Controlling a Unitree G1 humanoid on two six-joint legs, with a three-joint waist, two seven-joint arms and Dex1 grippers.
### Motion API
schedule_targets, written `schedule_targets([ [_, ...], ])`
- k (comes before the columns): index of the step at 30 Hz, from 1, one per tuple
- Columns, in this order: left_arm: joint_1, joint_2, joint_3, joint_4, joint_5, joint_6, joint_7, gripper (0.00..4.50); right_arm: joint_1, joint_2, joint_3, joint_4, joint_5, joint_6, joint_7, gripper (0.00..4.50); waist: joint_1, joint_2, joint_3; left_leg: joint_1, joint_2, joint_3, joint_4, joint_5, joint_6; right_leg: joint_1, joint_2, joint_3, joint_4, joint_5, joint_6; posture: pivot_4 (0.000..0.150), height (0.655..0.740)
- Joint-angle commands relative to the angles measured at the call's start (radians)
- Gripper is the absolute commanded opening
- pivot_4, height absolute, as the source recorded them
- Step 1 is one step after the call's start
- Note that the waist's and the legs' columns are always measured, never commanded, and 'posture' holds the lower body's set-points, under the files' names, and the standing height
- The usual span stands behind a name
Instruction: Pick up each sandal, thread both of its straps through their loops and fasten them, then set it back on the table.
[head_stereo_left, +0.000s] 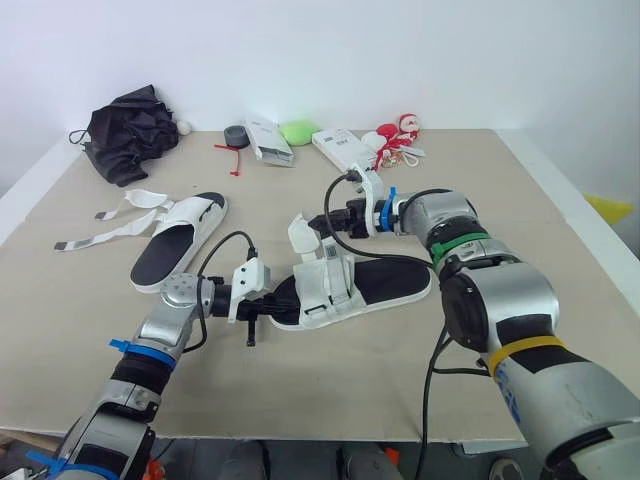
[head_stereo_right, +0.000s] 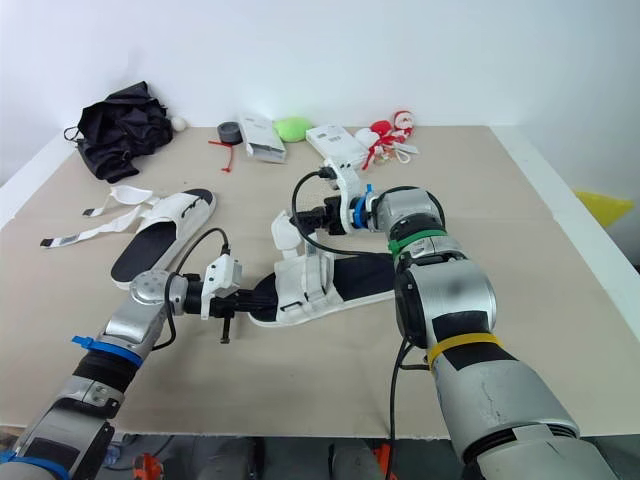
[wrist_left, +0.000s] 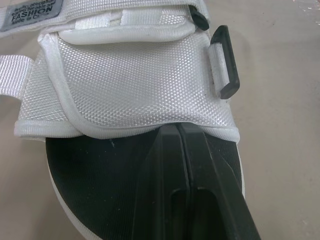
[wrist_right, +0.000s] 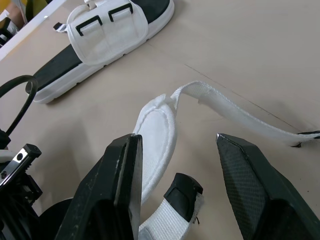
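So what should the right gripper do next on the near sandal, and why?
Probably close on the padded strap flap. The right gripper is open with that flap standing between its fingers and nothing gripped yet. The left gripper, shut, rests on the insole of the sandal, seemingly steadying it for the pull.

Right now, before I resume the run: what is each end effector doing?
Left end effector: closed, tips over the near sandal.
Right end effector: open around a strap flap.
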Motion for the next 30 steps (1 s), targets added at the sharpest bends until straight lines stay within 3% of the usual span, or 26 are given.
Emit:
schedule_targets([
  [1, 0.069, 0.012, -0.089, 0.090, 0.081, 0.061, -0.015, 0.00, -0.017, 0.030, -0.005, -0.006, 0.000, -0.005, 0.004, 2.59, 0.000, 0.000, 0.000, 0.000, 0.000, 0.000, 0.000, 0.000, 0.000, 0.000, 0.000, 0.000, 0.000, 0.000, 0.000, 0.150, 0.7380],
  [21, 0.085, 0.006, -0.076, 0.073, 0.071, 0.079, 0.004, 0.00, -0.024, 0.121, -0.051, -0.009, 0.026, -0.045, -0.023, 2.59, 0.000, 0.000, 0.000, 0.000, 0.000, 0.000, 0.000, 0.000, 0.000, 0.000, 0.000, 0.000, 0.000, 0.000, 0.000, 0.150, 0.7380],
  [24, 0.081, 0.002, -0.075, 0.076, 0.071, 0.079, 0.006, 0.00, -0.027, 0.110, -0.084, -0.012, 0.052, -0.045, -0.008, 1.73, 0.000, 0.000, 0.000, 0.001, 0.000, 0.000, 0.000, 0.000, 0.000, 0.000, 0.000, 0.000, 0.001, 0.000, 0.000, 0.150, 0.7380],
  [27, 0.080, 0.000, -0.075, 0.078, 0.071, 0.079, 0.007, 0.00, -0.021, 0.086, -0.079, -0.023, 0.051, -0.048, 0.067, 0.20, 0.000, 0.000, 0.000, 0.001, 0.000, 0.000, 0.000, 0.000, 0.000, 0.000, 0.000, 0.000, 0.001, 0.000, 0.000, 0.150, 0.7380],
  [30, 0.083, -0.001, -0.076, 0.080, 0.073, 0.076, 0.006, 0.00, -0.010, 0.062, -0.065, -0.037, 0.042, -0.074, 0.135, 0.04, 0.000, 0.000, 0.000, 0.001, 0.000, 0.000, 0.000, 0.000, 0.000, 0.000, 0.000, 0.000, 0.001, 0.000, 0.000, 0.150, 0.7380],
])
